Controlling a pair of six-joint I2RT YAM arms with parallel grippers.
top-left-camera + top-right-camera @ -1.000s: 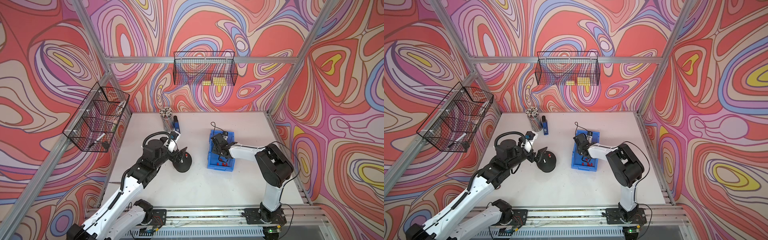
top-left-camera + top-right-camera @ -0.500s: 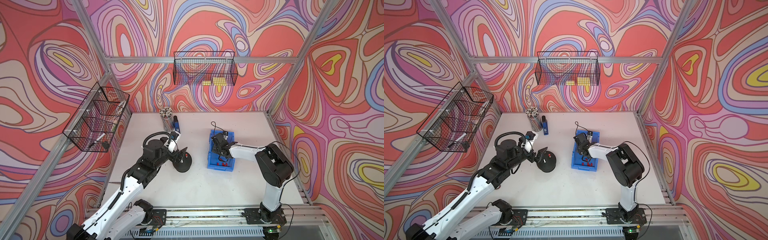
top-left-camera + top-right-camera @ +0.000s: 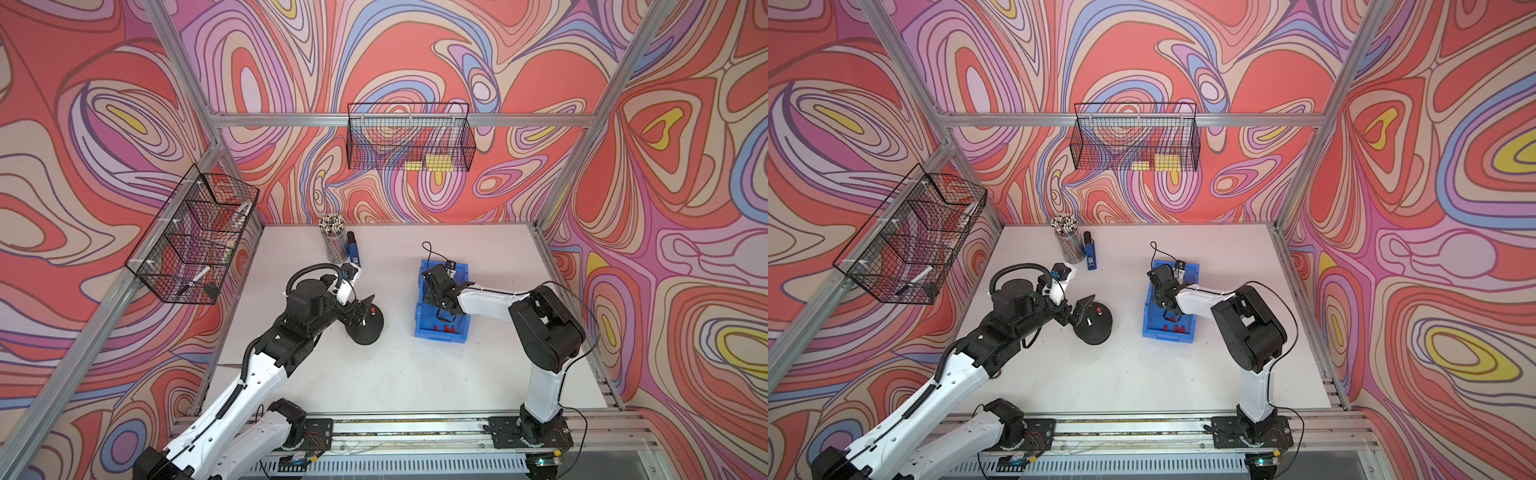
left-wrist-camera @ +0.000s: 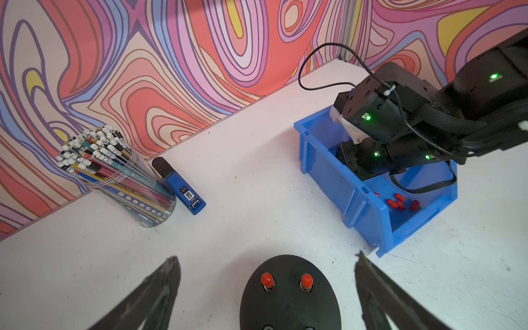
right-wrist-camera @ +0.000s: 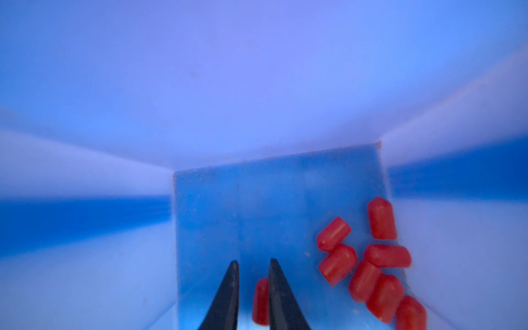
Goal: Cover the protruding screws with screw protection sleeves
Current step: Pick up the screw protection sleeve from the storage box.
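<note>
Against the earlier pictures nothing is seen to have shifted; both arms are held as they were. The left gripper point(image 4: 266, 258) is spread wide above the black round dome-shaped base point(image 4: 290, 297), with nothing between its fingers. Of the thin silvery protruding screws point(image 3: 1089, 322) standing on that base, two are already capped in red. The right gripper point(image 5: 253, 261) is lowered inside the blue plastic bin point(image 4: 328, 174), jaws narrowly apart around one of the tiny red cylindrical screw protection sleeves point(image 5: 260, 300). Whether it is pinched cannot be told, as it is half hidden by a finger. The other sleeves lie heaped near it on the bin floor.
</note>
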